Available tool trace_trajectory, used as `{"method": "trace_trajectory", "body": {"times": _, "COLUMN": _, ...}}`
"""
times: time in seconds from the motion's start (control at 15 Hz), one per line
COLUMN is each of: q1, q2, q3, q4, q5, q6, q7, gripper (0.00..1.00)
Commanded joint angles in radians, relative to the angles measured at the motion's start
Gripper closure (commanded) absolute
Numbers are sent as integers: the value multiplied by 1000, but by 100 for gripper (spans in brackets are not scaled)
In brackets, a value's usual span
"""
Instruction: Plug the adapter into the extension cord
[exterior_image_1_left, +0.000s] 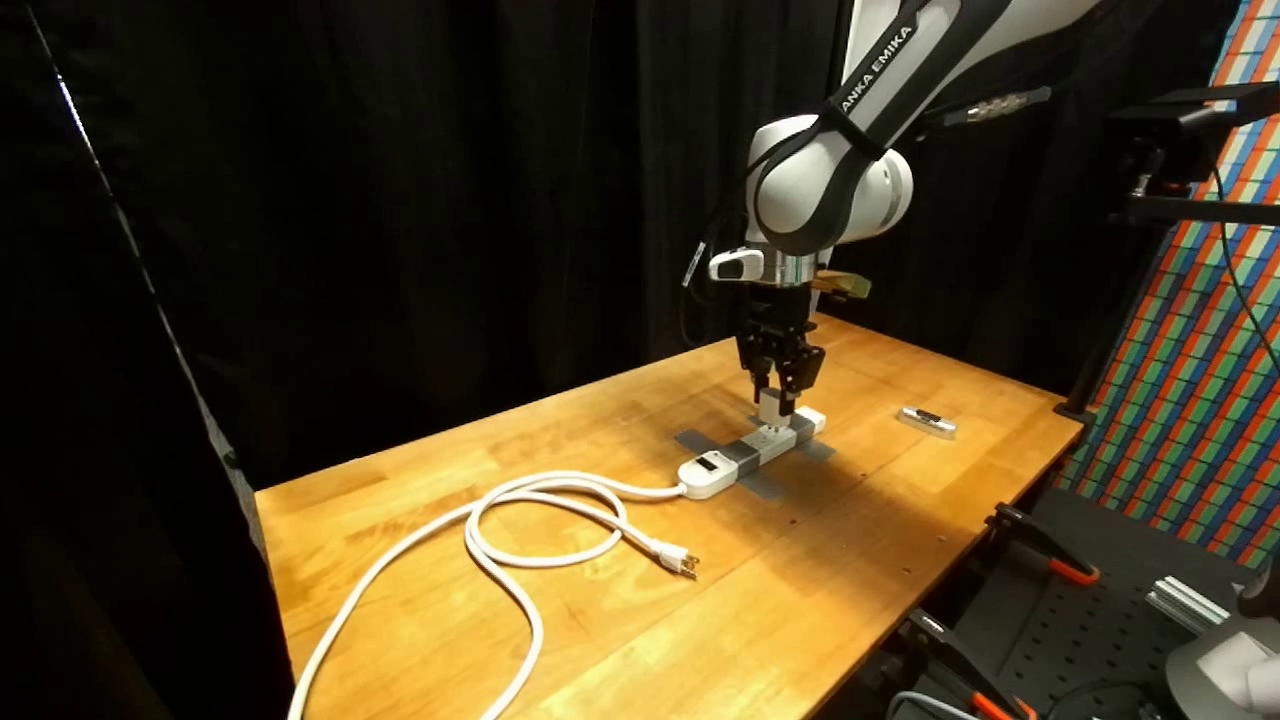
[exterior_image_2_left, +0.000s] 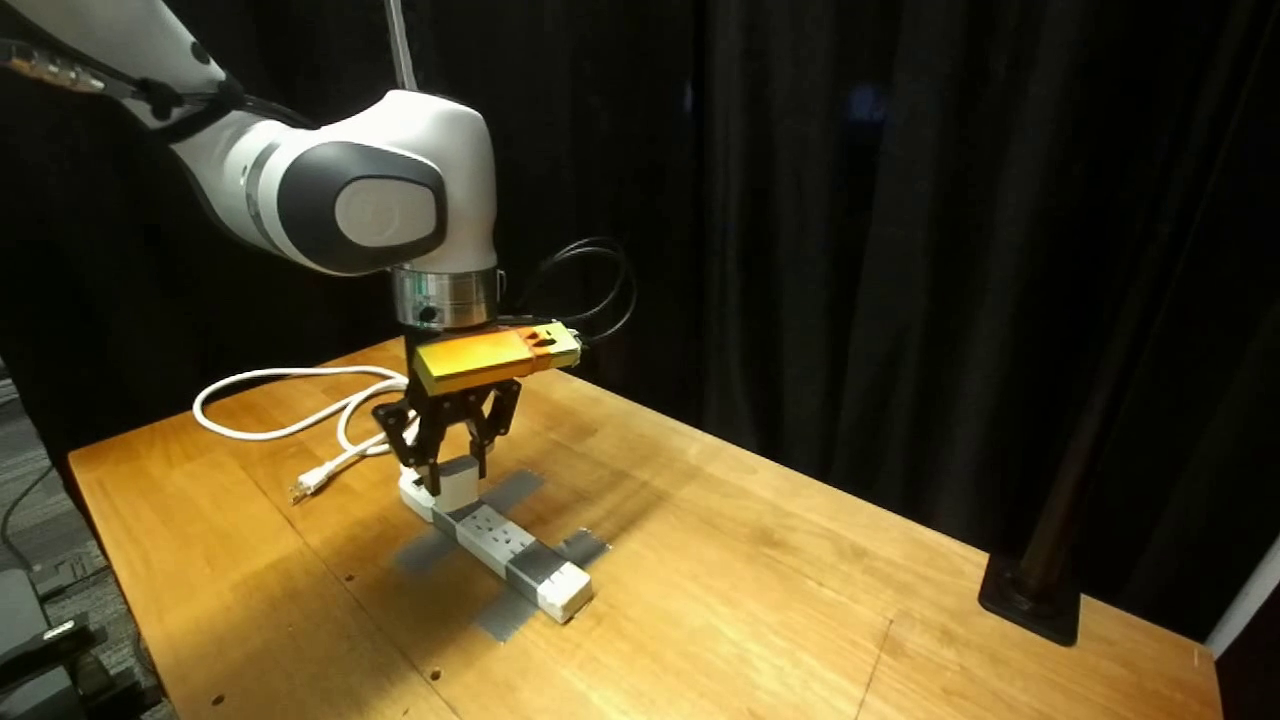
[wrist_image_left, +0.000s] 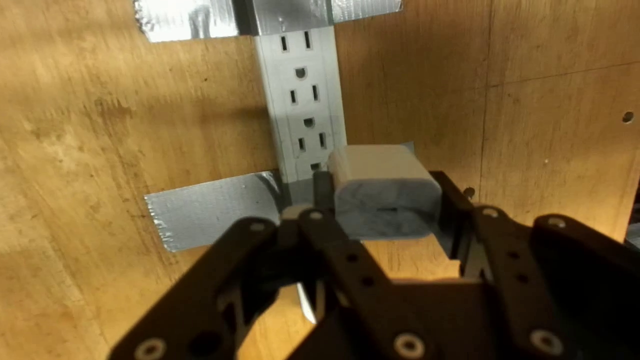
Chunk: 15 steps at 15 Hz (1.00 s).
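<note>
So in an exterior view the pincer (exterior_image_1_left: 775, 403) has the adapter (exterior_image_1_left: 769, 408) clamped and held right over the extension cord (exterior_image_1_left: 767, 445), which is lying on the tabletop (exterior_image_1_left: 640, 640). Grabbing it: done. Getting it over to the target: pretty much done too, I'd say. If there's a gap underneath, it's too small for me to make out. In an exterior view you get the grey tape (exterior_image_2_left: 515, 490) running across the extension cord and out onto the tabletop, so I'm guessing that thing won't slide around much. The adapter stands upright over the extension cord there as well, but its prongs are hidden, so I can't tell if it's touching. Wrist view is the giveaway imo: the sockets (wrist_image_left: 308, 122) between the two bands of grey tape all look bare, with nothing plugged in, and the adapter shows off to one side of that row, with the pincer's fingers (wrist_image_left: 324, 190) pressing on it from both sides. Past halfway I reckon, but the fiddly bit isn't done yet: line the prongs up with one of those sockets, push the adapter down till it seats, then let go and back off.
</note>
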Motion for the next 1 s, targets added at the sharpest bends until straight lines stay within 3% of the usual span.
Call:
{"method": "trace_trajectory", "body": {"times": 0.0, "q1": -6, "q2": 31, "q3": 3, "q4": 23, "q5": 15, "q6": 12, "q7": -75, "gripper": 77}}
{"method": "trace_trajectory", "body": {"times": 0.93, "q1": -21, "q2": 142, "q3": 9, "q4": 157, "q5": 15, "q6": 11, "q7": -203, "gripper": 77}}
